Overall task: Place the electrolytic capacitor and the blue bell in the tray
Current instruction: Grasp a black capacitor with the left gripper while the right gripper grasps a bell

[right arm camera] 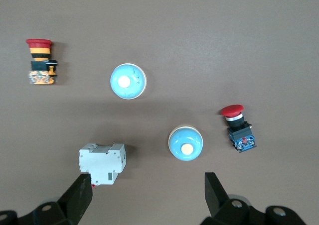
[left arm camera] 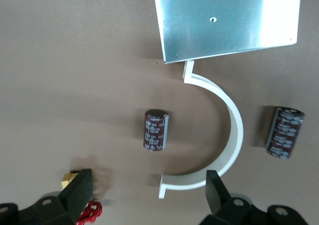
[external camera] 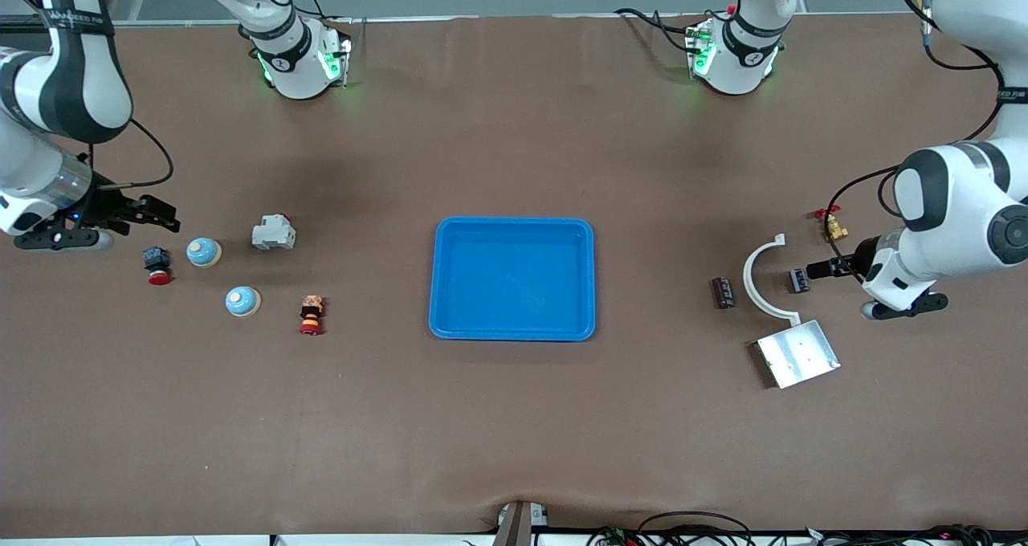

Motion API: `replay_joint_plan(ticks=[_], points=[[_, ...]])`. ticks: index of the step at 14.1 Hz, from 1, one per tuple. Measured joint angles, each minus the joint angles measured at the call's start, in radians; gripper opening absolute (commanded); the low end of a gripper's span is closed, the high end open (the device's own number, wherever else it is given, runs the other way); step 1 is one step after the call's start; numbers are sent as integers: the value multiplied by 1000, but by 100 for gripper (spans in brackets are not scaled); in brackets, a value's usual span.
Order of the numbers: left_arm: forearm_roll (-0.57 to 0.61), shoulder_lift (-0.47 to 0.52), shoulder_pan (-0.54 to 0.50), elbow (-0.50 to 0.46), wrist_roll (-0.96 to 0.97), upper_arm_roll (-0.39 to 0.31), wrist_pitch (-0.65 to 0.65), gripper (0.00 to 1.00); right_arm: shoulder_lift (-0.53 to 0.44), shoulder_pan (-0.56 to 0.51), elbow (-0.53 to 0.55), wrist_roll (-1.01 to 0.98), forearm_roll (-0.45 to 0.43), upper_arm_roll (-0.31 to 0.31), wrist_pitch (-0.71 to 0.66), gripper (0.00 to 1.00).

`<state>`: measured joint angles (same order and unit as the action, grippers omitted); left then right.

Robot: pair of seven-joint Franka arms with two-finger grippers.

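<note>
The bright-blue tray (external camera: pixel 514 321) lies empty mid-table. Two blue bells (external camera: pixel 203 251) (external camera: pixel 242 301) sit toward the right arm's end; both show in the right wrist view (right arm camera: pixel 185 144) (right arm camera: pixel 128 81). Two dark electrolytic capacitors (external camera: pixel 724 292) (external camera: pixel 799 279) lie toward the left arm's end, one on each side of a white curved bracket (external camera: pixel 755 285); both show in the left wrist view (left arm camera: pixel 284 132) (left arm camera: pixel 156 130). My left gripper (external camera: pixel 831 268) (left arm camera: pixel 148 180) hangs open and empty beside the capacitor inside the arc. My right gripper (external camera: pixel 148 211) (right arm camera: pixel 148 182) hangs open and empty beside the bells.
A white circuit breaker (external camera: pixel 273 232), a red push button (external camera: pixel 157 266) and an emergency-stop button (external camera: pixel 312 314) lie around the bells. A metal plate (external camera: pixel 797 353) and a brass valve with a red handle (external camera: pixel 834 226) lie by the bracket.
</note>
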<state>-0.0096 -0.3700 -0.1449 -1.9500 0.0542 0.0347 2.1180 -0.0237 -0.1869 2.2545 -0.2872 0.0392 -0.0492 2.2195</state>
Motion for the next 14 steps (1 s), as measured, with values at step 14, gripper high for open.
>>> replay_joint_plan(ticks=[14], points=[[20,-166,2,1,1,2,113,100,105,-103,234,-188,0,-3,430,100]])
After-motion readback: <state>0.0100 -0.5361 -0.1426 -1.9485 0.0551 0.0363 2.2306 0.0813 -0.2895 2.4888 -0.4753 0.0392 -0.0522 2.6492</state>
